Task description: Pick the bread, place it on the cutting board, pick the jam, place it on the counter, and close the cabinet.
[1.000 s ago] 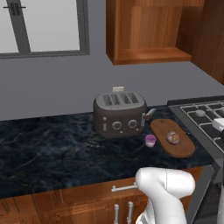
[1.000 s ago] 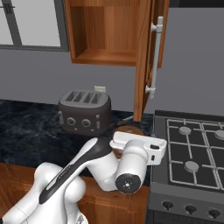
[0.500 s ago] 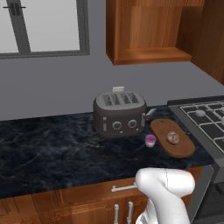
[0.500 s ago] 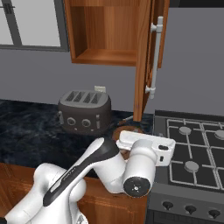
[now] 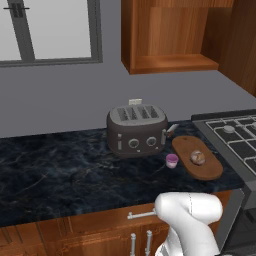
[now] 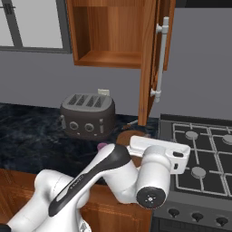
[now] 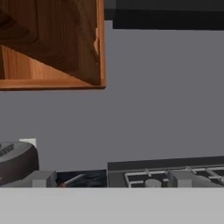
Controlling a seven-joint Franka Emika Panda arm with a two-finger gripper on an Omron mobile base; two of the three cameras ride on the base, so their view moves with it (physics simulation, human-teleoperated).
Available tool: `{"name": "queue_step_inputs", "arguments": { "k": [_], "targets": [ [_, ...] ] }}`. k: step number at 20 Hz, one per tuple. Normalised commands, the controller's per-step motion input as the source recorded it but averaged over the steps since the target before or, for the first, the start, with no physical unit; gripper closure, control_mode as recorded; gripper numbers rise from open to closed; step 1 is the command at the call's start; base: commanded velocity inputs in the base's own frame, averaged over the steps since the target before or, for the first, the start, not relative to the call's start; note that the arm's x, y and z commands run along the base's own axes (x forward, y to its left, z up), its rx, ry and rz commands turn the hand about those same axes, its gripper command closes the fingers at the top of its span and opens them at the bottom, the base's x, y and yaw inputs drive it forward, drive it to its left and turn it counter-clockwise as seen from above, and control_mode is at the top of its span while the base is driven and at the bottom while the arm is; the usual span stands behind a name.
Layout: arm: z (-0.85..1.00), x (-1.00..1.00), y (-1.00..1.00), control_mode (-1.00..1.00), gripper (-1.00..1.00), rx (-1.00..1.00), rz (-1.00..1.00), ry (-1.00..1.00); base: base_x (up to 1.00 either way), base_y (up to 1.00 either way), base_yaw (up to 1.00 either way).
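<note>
The bread point(image 5: 197, 157) lies on the oval cutting board point(image 5: 212, 170), at the right end of the dark counter point(image 5: 60, 165). Just left of the board stands the small purple jam point(image 5: 172, 160), on the counter; its top peeks out behind my arm point(image 6: 102, 146). The cabinet point(image 5: 170, 35) hangs open above, its door point(image 6: 148, 63) swung out edge-on with the bar handle point(image 6: 159, 59). My gripper point(image 7: 111, 179) is open and empty, hovering low in front of the board and facing the back wall. Its fingertips show at the left and right.
A dark toaster point(image 5: 137, 130) stands left of the jam, against the wall. A gas stove point(image 6: 199, 145) adjoins the counter on the right. The open cabinet door hangs over the counter's right end. Wooden drawers point(image 5: 100, 235) run below the counter.
My hand and forearm have shifted slightly right toward the stove. The bread, the jam and the cabinet door have not moved.
</note>
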Motion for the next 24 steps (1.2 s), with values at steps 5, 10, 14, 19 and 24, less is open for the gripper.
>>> {"name": "queue_step_inputs", "arguments": {
  "k": [5, 10, 14, 19, 24],
  "targets": [
    [0.10, -0.09, -0.16, -1.00, -1.00, 0.00, 0.00, 0.00, 0.00, 0.00, 0.00],
    [0.11, -0.07, -0.10, -1.00, -1.00, 0.00, 0.00, 0.00, 0.00, 0.00, 0.00],
    [0.14, -0.10, -0.01, -1.00, -1.00, 0.00, 0.00, 0.00, 0.00, 0.00, 0.00],
    [0.13, -0.01, -0.03, -1.00, -1.00, 0.00, 0.00, 0.00, 0.00, 0.00, 0.00],
    [0.11, -0.05, -0.05, -1.00, -1.00, 0.00, 0.00, 0.00, 0.00, 0.00, 0.00]
  ]
}}
